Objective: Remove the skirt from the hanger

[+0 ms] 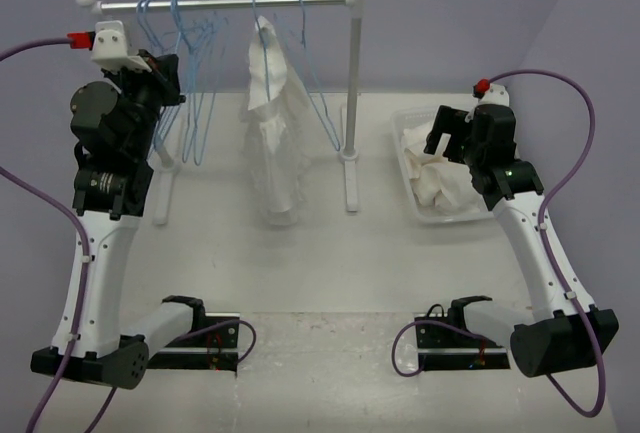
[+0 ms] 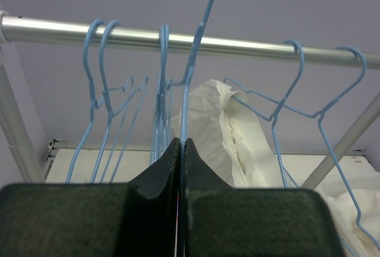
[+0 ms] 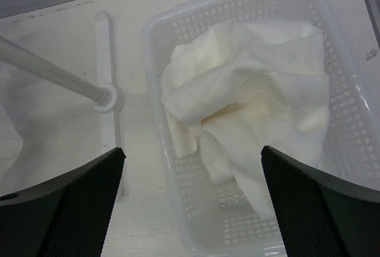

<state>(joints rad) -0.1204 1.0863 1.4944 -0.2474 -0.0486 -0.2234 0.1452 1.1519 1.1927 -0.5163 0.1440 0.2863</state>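
The skirt [image 3: 249,79] lies crumpled, white and creased, in the clear plastic basket [image 3: 153,91] at the right of the table; in the top view the skirt [image 1: 440,181] fills the basket [image 1: 450,219]. My right gripper [image 3: 193,150] hangs open well above the basket, nothing between its fingers; the top view shows the right gripper [image 1: 452,143] over the basket. My left gripper [image 2: 180,141] is shut on the wire of a bare blue hanger [image 2: 193,61], whose hook rises above the rail. The left gripper [image 1: 168,71] is at the rail's left end.
A silver rail [image 1: 230,1] carries several more empty blue hangers [image 2: 101,91]. A longer, narrower white garment [image 1: 275,143] hangs mid-rail, right of my left gripper, the garment [image 2: 231,132] close by. The rack's right post [image 1: 351,93] and foot stand just left of the basket.
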